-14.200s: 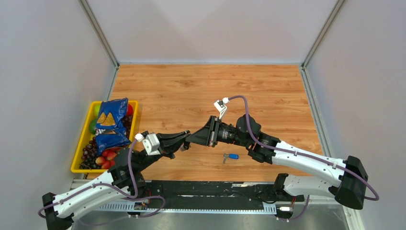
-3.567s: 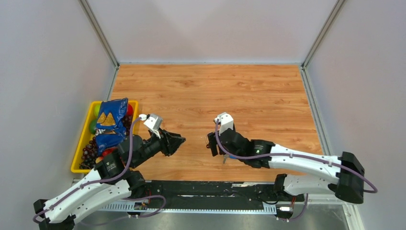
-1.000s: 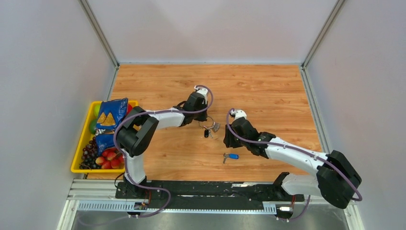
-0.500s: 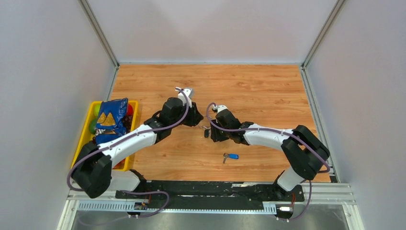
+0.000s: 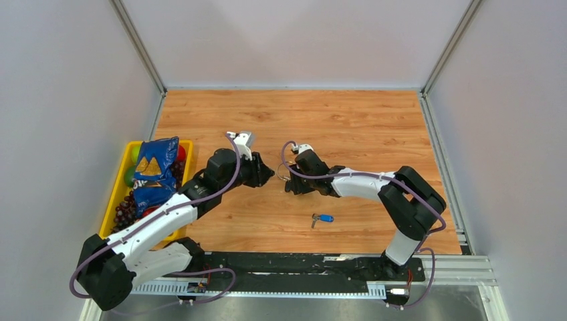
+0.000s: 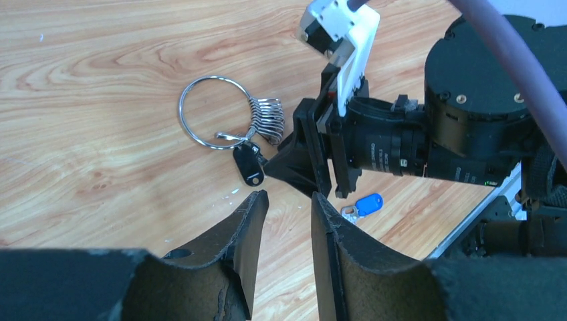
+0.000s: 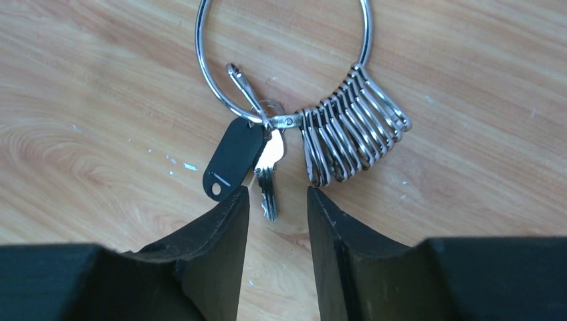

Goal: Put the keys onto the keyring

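Note:
The keyring [image 7: 196, 33] lies flat on the wooden table with a bunch of silver clips [image 7: 351, 127], a black key [image 7: 231, 160] tag and a plain silver key [image 7: 267, 184] on it. My right gripper [image 7: 277, 190] is open and empty, its tips just short of that tag and key. My left gripper [image 6: 289, 195] is open and empty, a little back from the keyring [image 6: 180, 110], facing the right gripper [image 6: 274, 170]. The blue-headed key [image 5: 323, 218] lies loose nearer the front and also shows in the left wrist view [image 6: 366, 202]. From above, the keyring [image 5: 282, 177] sits between the left gripper [image 5: 269, 175] and the right gripper [image 5: 289, 186].
A yellow bin [image 5: 107, 217] with a blue snack bag [image 5: 152, 170] and fruit stands at the left table edge. Grey walls close the table on the left, back and right.
My left arm has pulled back to the left and nearer, away from over the keyring. My right gripper has moved left up to the keyring. The keyring and blue key have stayed put.

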Controlling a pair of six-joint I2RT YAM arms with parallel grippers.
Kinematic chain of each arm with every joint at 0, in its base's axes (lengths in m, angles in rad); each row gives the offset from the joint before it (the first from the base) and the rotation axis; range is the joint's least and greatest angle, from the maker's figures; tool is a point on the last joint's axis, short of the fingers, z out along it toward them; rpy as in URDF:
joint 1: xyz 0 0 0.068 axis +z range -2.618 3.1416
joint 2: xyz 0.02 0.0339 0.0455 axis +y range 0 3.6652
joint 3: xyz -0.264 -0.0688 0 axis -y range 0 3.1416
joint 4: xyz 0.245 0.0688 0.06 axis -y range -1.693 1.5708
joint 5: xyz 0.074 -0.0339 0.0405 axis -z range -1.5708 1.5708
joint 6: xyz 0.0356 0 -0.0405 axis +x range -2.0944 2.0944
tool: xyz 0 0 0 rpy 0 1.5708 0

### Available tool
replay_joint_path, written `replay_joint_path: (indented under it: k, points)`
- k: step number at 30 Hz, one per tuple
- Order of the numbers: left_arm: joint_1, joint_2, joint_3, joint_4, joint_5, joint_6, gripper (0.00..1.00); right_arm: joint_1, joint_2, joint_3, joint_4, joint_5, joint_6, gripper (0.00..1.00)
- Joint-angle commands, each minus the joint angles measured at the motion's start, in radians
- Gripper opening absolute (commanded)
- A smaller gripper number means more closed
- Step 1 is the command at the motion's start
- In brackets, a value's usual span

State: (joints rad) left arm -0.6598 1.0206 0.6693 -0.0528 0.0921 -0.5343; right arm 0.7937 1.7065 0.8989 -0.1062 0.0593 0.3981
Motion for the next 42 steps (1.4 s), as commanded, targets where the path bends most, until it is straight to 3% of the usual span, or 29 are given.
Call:
replay_joint_path:
  k: [1,20,42]
  points:
    - [0.0,-0.04,-0.004,-0.034,-0.011,-0.005,0.41,-0.013,0.022,0.041,0.023,0.038,0.019,0.43]
    - [0.001,-0.056,-0.015,-0.036,-0.017,-0.001,0.44,-0.025,-0.032,0.023,-0.057,0.057,-0.008,0.45]
    - [0.001,-0.071,-0.029,-0.041,-0.022,-0.002,0.46,-0.017,0.124,0.115,-0.022,-0.016,-0.024,0.45]
